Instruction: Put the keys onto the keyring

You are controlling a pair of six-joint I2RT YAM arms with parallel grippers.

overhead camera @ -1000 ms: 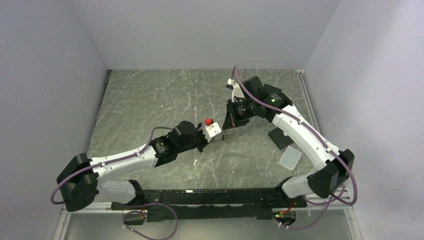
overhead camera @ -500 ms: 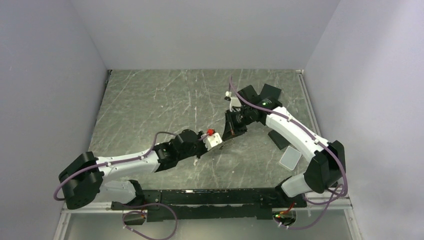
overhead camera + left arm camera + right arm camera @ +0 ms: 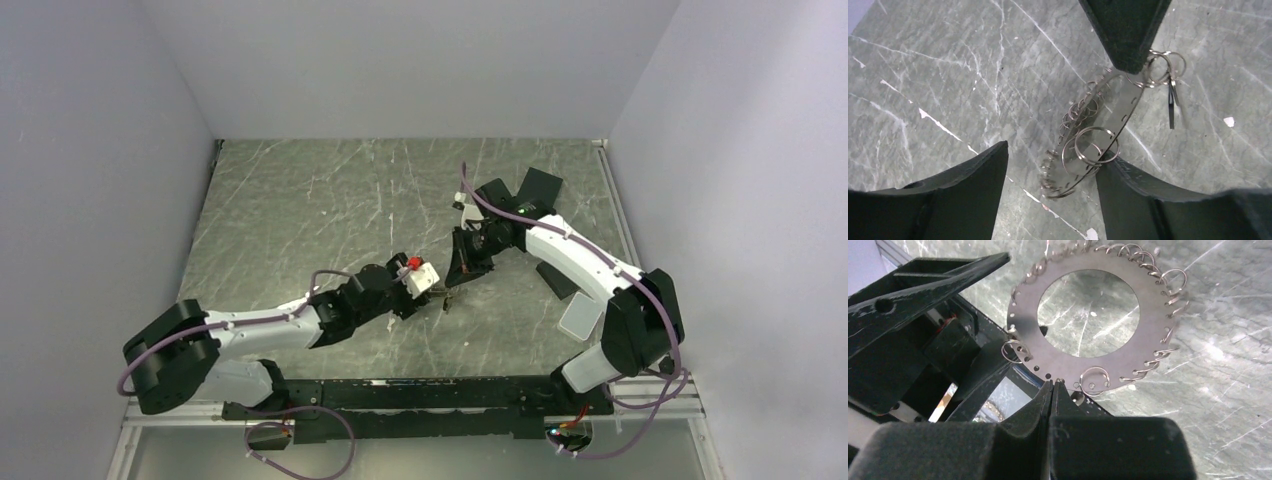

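My right gripper is shut on the rim of the keyring, a flat silver disc with a large round hole and several small split rings along its edge. In the left wrist view the keyring is seen edge-on, hanging from the right fingertips. A dark slim key dangles from small rings beside that tip. My left gripper is open around the keyring's lower end, whose edge rests against the right-hand finger. In the top view both grippers meet at mid-table.
At the right of the marbled table lie a black flat pad and a clear plastic lid. Another black piece sits behind the right arm. Grey walls close in three sides.
The left jaws have opened from nearly closed to wide. Both arms have shifted a little nearer to the front edge, keeping the keyring between them.
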